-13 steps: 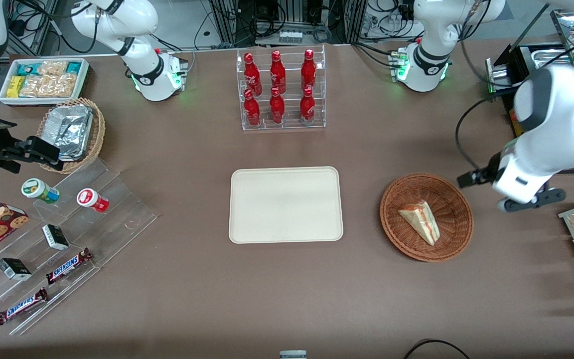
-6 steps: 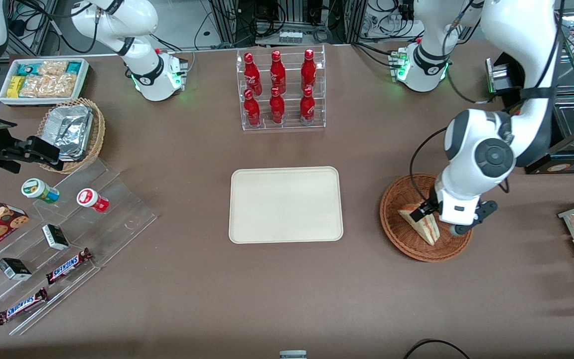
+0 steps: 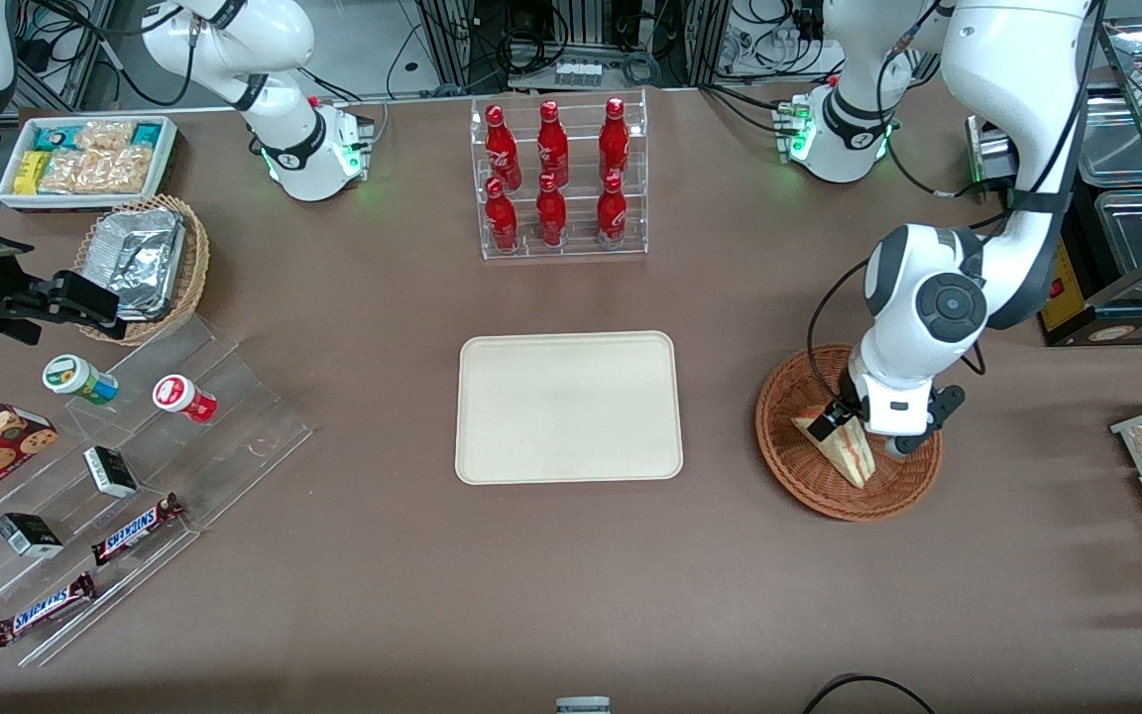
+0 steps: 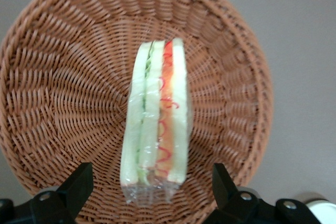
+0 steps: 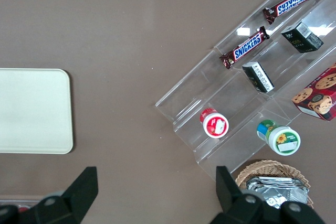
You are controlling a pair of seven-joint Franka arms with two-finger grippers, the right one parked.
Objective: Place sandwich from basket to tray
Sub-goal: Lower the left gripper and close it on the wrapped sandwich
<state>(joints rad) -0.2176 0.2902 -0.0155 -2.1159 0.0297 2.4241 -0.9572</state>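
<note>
Pincer [image 3: 854,424] over sandwich [image 3: 841,446] in basket [image 3: 799,456]

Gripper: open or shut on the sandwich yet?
Open. The gripper hangs over the basket, fingers spread either side of the sandwich, not touching it.

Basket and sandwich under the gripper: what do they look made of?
Basket: woven wicker, reddish-brown, ribbed weave. Sandwich: soft white bread, apparently in glossy clear film, crinkled at one end. Gripper hovers over it, jaws open, tray bare.
</note>
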